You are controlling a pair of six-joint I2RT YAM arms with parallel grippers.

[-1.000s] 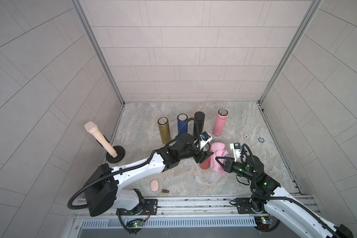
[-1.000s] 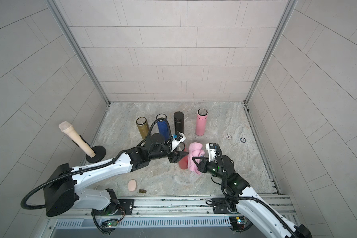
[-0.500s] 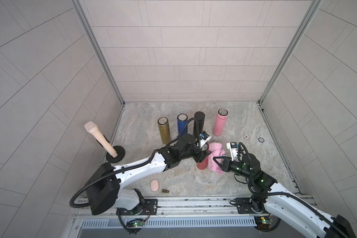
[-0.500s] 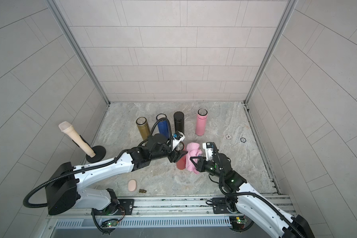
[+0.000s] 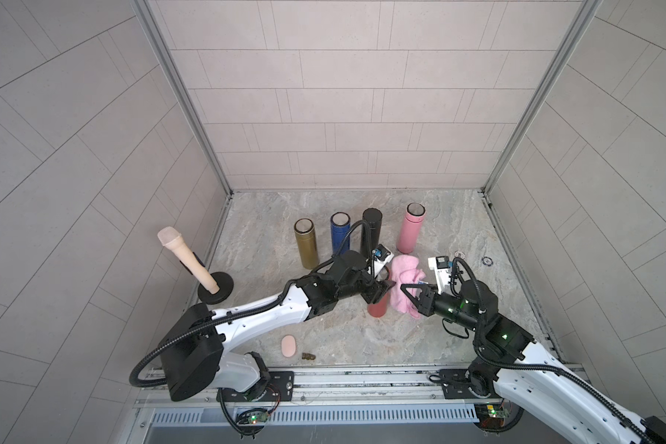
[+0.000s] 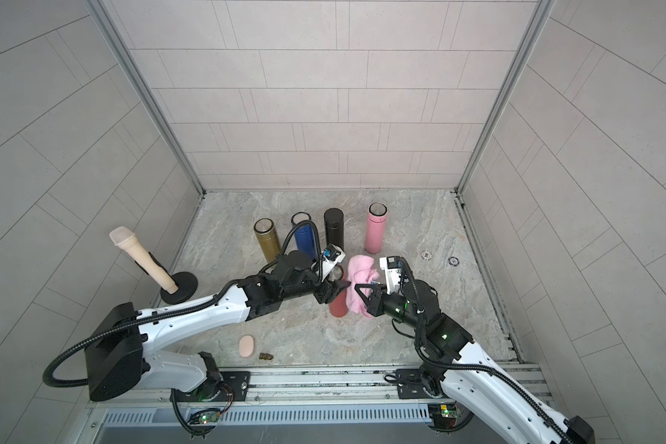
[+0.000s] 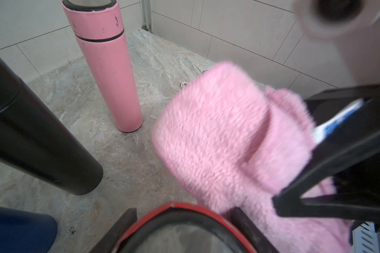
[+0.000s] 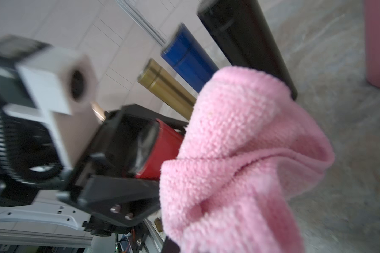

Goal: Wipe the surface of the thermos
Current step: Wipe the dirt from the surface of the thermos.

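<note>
Counted: five thermoses. By colour: one gold thermos (image 5: 306,246), one blue thermos (image 5: 340,236), one black thermos (image 5: 370,230), one pink thermos (image 5: 410,230), one red thermos (image 5: 377,308).

Cloths: one, the pink cloth (image 5: 403,275).

Microphones: one, a beige microphone (image 5: 187,261), fitted to one black round base (image 5: 217,293).

Small loose pieces at the front of the table (image 5: 458,315): two, being one pink oval piece (image 5: 288,345) and one dark brown piece (image 5: 308,356), kind not discernible.

Small round discs at the right side: two, one pale disc (image 5: 458,254) and one dark disc (image 5: 486,261).

Robot arms: two, left arm (image 5: 254,319) and right arm (image 5: 535,369), one gripper apiece: left gripper (image 5: 380,294), right gripper (image 5: 410,300).
</note>
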